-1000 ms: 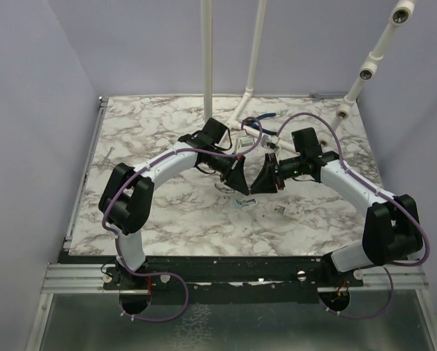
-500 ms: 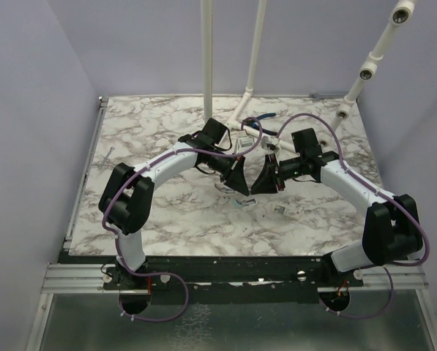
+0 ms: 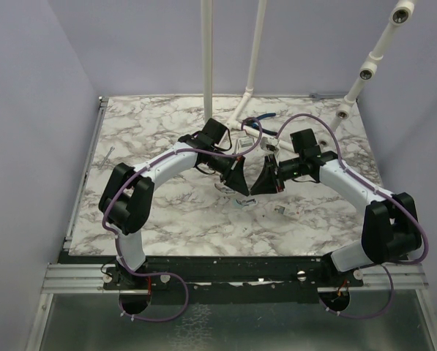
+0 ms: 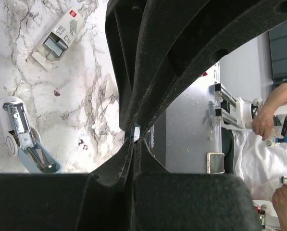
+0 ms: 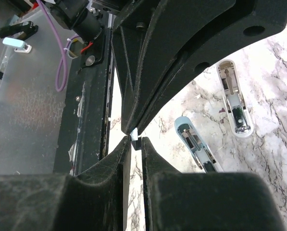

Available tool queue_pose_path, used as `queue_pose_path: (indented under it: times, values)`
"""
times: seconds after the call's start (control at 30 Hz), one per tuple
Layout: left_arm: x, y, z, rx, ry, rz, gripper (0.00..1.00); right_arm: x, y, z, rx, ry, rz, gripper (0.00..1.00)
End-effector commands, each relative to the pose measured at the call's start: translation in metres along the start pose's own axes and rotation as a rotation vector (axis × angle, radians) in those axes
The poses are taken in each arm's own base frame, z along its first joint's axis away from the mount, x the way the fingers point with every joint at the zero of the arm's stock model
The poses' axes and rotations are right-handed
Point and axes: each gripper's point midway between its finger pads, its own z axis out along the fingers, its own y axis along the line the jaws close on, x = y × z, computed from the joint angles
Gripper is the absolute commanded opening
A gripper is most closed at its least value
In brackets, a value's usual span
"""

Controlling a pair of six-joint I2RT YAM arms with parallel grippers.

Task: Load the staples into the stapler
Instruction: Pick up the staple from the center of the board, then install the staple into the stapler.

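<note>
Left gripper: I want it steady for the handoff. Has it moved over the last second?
No. Seen from above, the left gripper keeps its place below the white pole.

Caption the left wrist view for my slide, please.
Shut left end effector; opened stapler and small white box lie on marble table.

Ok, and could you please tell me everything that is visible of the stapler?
The stapler is small and blocky, with a white and pale blue-green shell that looks like plastic and silvery metal parts inside. It lies opened on the marble table. Its two halves are spread apart at an angle, with the metal channels facing up. Whether any staples are in the channel is too small to tell. Only the table touches it.
</note>
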Motion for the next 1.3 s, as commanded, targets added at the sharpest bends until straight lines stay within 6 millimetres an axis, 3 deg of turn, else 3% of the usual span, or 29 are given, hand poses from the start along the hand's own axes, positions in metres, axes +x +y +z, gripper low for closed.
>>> queue_pose_path:
  times: [0.0, 0.37, 0.53, 0.7, 0.93, 1.13, 1.27]
  values:
    - [0.003, -0.006, 0.001, 0.041, 0.0, 0.001, 0.0, -0.002, 0.005, 0.002, -0.038, -0.007, 0.008, 0.14]
    - [0.004, -0.004, 0.001, 0.04, 0.002, 0.002, 0.01, -0.002, 0.01, 0.0, -0.03, -0.005, 0.001, 0.04]
    - [0.002, -0.003, -0.001, 0.004, -0.004, 0.046, 0.28, 0.003, 0.011, 0.0, -0.012, -0.001, 0.037, 0.03]
    - [-0.004, -0.002, -0.011, -0.053, -0.025, 0.17, 0.38, 0.019, 0.008, 0.001, 0.023, 0.02, 0.124, 0.02]
    - [-0.013, 0.018, -0.045, -0.248, -0.063, 0.358, 0.46, 0.04, -0.028, 0.0, 0.228, 0.043, 0.38, 0.02]
    - [-0.01, 0.03, -0.057, -0.359, -0.048, 0.418, 0.48, 0.063, -0.057, -0.002, 0.395, 0.102, 0.628, 0.01]
    - [-0.014, 0.035, -0.068, -0.451, -0.045, 0.477, 0.48, 0.069, -0.063, 0.003, 0.399, 0.118, 0.768, 0.01]
